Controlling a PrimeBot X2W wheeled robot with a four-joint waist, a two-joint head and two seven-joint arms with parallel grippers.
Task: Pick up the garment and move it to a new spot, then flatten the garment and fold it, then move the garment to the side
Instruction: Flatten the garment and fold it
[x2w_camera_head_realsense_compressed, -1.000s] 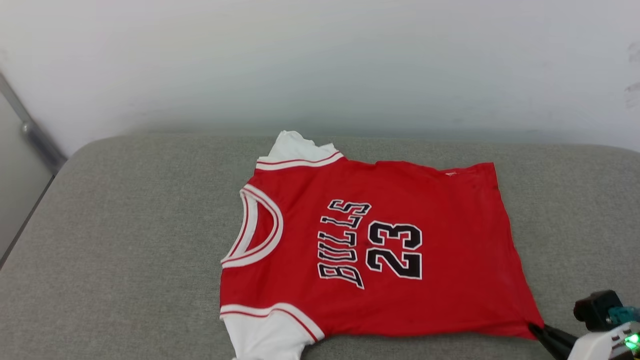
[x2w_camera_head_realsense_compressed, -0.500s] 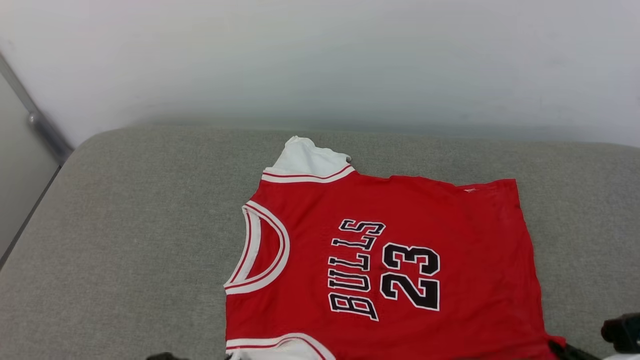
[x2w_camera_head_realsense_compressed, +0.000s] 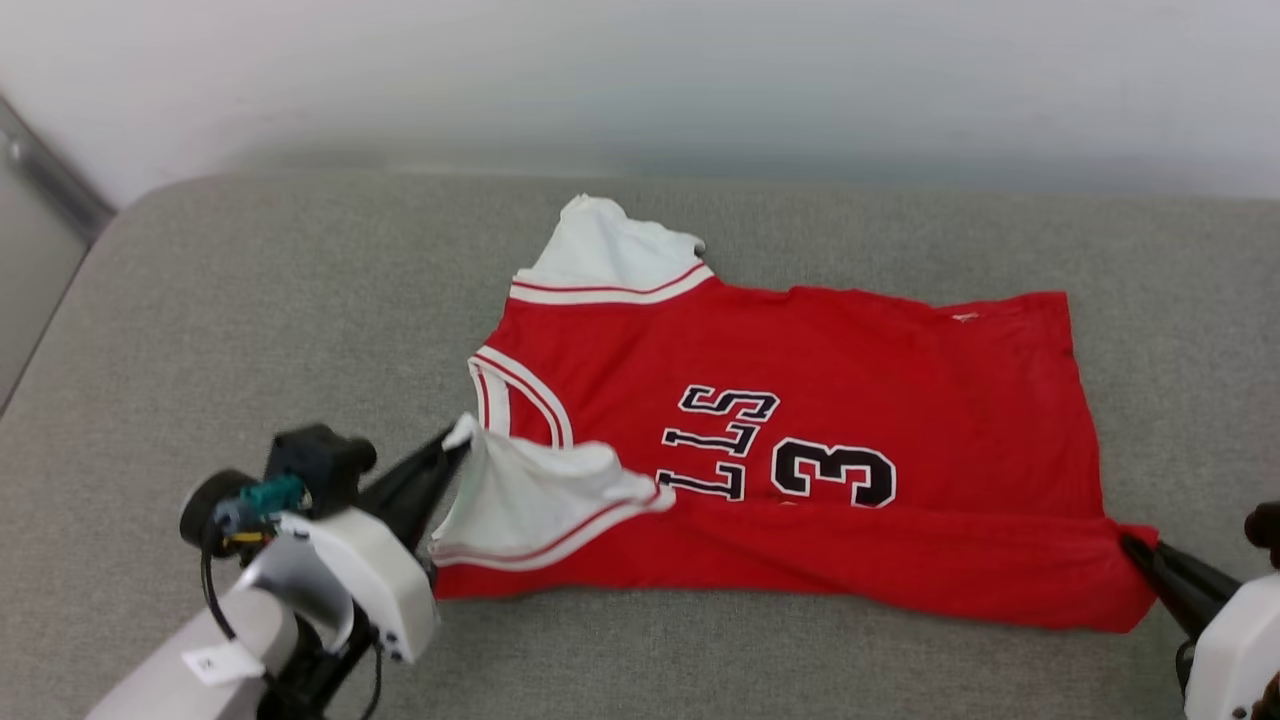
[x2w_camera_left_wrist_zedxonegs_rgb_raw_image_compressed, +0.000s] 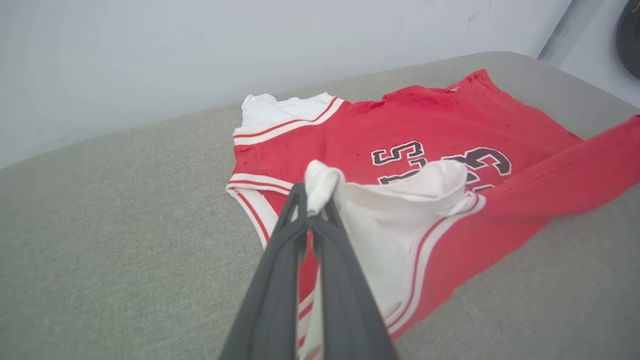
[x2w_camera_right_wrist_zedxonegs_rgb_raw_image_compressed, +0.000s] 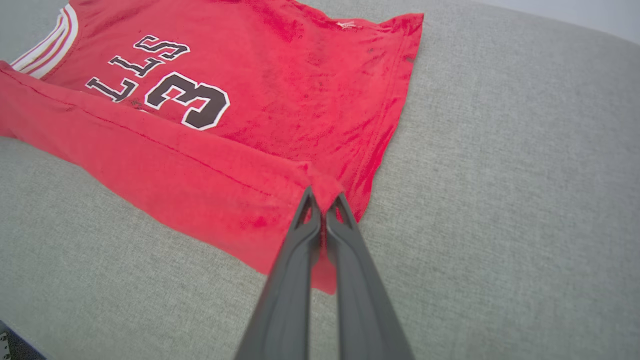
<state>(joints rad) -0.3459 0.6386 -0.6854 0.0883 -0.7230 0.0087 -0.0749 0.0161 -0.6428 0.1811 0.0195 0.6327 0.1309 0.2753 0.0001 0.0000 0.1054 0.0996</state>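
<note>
On the grey fabric cushion (x2w_camera_head_realsense_compressed: 250, 300), our left gripper (x2w_camera_head_realsense_compressed: 452, 448) and right gripper (x2w_camera_head_realsense_compressed: 1132, 546) each clamp one end of the red, white-sleeved jersey shirt (x2w_camera_head_realsense_compressed: 850, 380) along its near edge, ready to fold it over.

The garment (x2w_camera_head_realsense_compressed: 820, 400) lies on the cushion (x2w_camera_head_realsense_compressed: 250, 300), between left hand (x2w_camera_head_realsense_compressed: 455, 445) and right hand (x2w_camera_head_realsense_compressed: 1128, 543).

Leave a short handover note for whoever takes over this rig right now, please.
Left gripper: shut on the near white sleeve, lifted over the front.
Right gripper: shut on the near hem corner.
Garment: spread on the grey cushion, collar to the left; near edge folded over part of the lettering.
Done: laid flat, first fold begun.
Left: finish folding, move it aside.
</note>
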